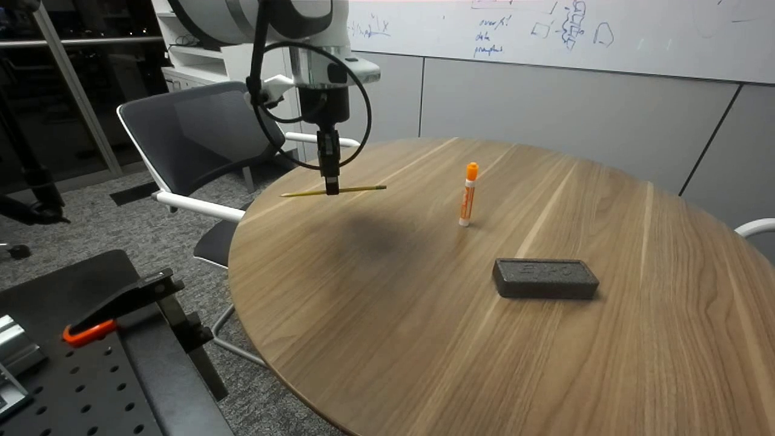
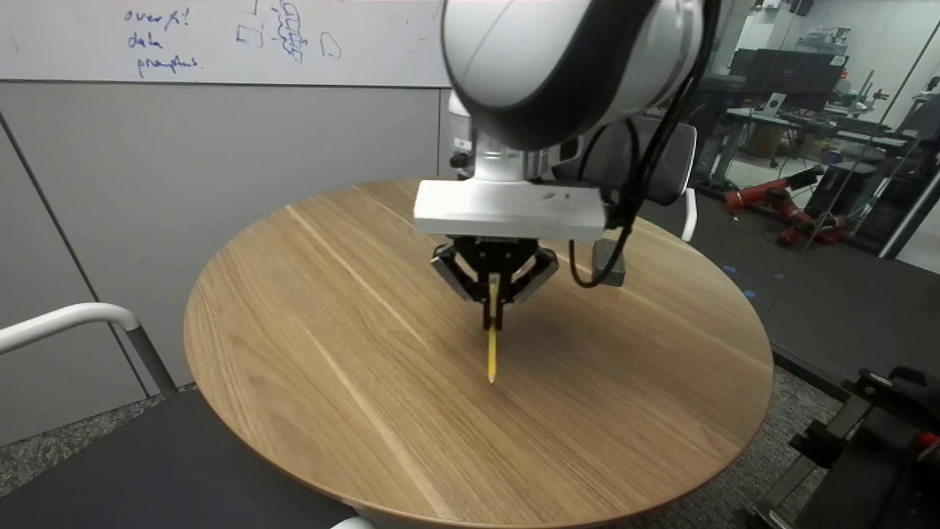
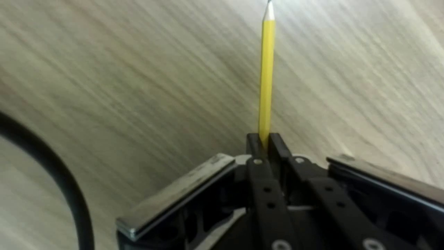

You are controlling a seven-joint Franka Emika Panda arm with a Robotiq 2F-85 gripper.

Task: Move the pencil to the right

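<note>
The two jaws are pinched together on the pencil (image 3: 267, 76), catching it crosswise at about mid-length. That hold presumably balances it: roughly equal lengths stick out to either side, so it sits close to level instead of drooping. In the wrist view its sharpened end points to the top of the frame. Both exterior views show the pencil over the worktop (image 1: 387, 339); in an exterior view it lies left of centre in the upper half of the frame, apparently off the surface, since a soft shadow (image 1: 375, 233) falls detached, below and to its right. It is probably held up to be carried without scraping; whose "right" the task means I cannot tell.

Farther out, right of the upper middle of that frame, a marker (image 1: 468, 194) stands upright, orange end uppermost. Lower right of it, a dark block (image 1: 545, 278) lies flat, which should keep it steady. Neither touches the pencil; both look like bystanders.

Counted: one pencil, one marker, one block, one worktop. Beyond, at the upper left, one chair (image 1: 200, 139) shows, and at the right edge a white armrest (image 1: 755, 227) hints at another.
</note>
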